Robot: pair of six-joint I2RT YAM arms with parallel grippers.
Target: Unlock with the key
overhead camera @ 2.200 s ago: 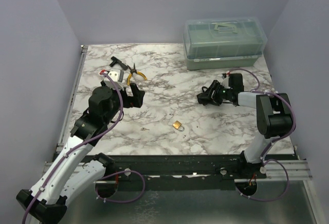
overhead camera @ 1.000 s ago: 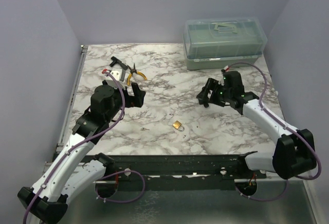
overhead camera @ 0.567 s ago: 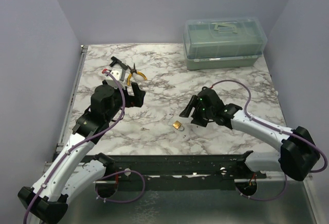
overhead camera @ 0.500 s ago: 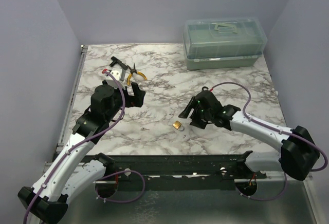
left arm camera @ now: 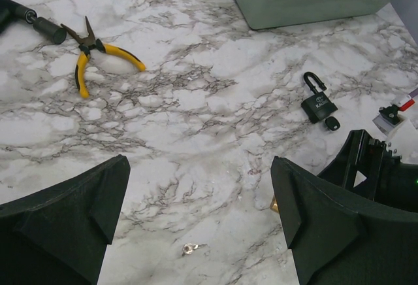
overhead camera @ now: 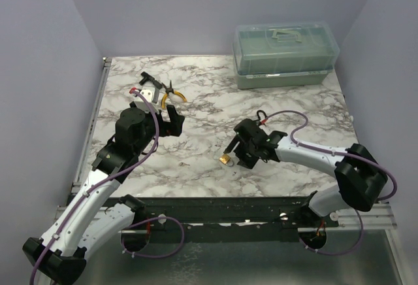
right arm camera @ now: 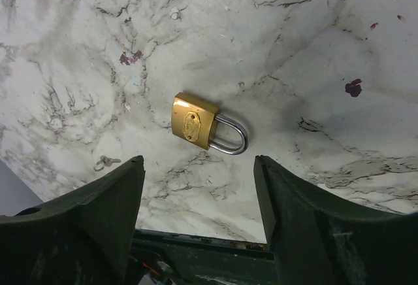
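Key (right arm camera: 103,163) tiny, shape unclear — brass padlock (overhead camera: 225,159) in plain view.

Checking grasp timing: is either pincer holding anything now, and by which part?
Nothing held. Right pincer hovers open over the brass padlock; left pincer is open, empty.

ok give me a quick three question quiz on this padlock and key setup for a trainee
1. True or false: the right gripper is shut on the brass padlock.
2. Where is the key? A) in the brass padlock's keyhole B) loose on the table, apart from the brass padlock C) pinched in the right gripper
3. What colour is the second padlock, seen from the left wrist?
Key: 1 false, its jaws stand open over it. 2 B. 3 black.
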